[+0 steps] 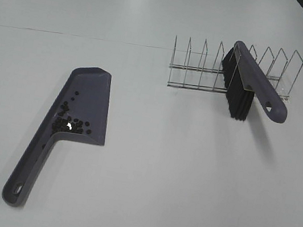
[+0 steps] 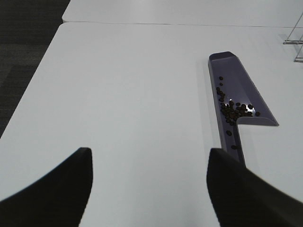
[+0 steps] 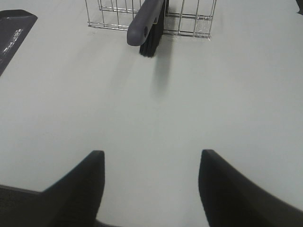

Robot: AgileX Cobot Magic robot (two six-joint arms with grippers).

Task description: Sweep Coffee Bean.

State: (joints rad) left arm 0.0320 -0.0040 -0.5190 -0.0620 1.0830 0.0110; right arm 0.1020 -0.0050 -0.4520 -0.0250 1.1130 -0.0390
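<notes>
The coffee beans [image 1: 71, 124] lie in a cluster inside the purple-grey dustpan [image 1: 91, 95], near where its handle begins, with some scattered further up the pan. The pan lies flat on the white table at the left. They also show in the left wrist view, beans [image 2: 234, 111] in the dustpan [image 2: 244, 87]. The purple brush [image 1: 257, 84] with black bristles rests in a wire rack [image 1: 201, 69] at the right. My left gripper [image 2: 149, 156] is open and empty, back from the pan. My right gripper [image 3: 151, 153] is open and empty, back from the brush [image 3: 144, 23]. Neither gripper shows in the exterior high view.
The wire rack [image 3: 191, 19] stands behind the brush in the right wrist view, and a corner of the dustpan [image 3: 14, 28] shows there too. A seam [image 1: 66, 34] crosses the table. The table's left edge and the dark floor [image 2: 23, 42] show in the left wrist view.
</notes>
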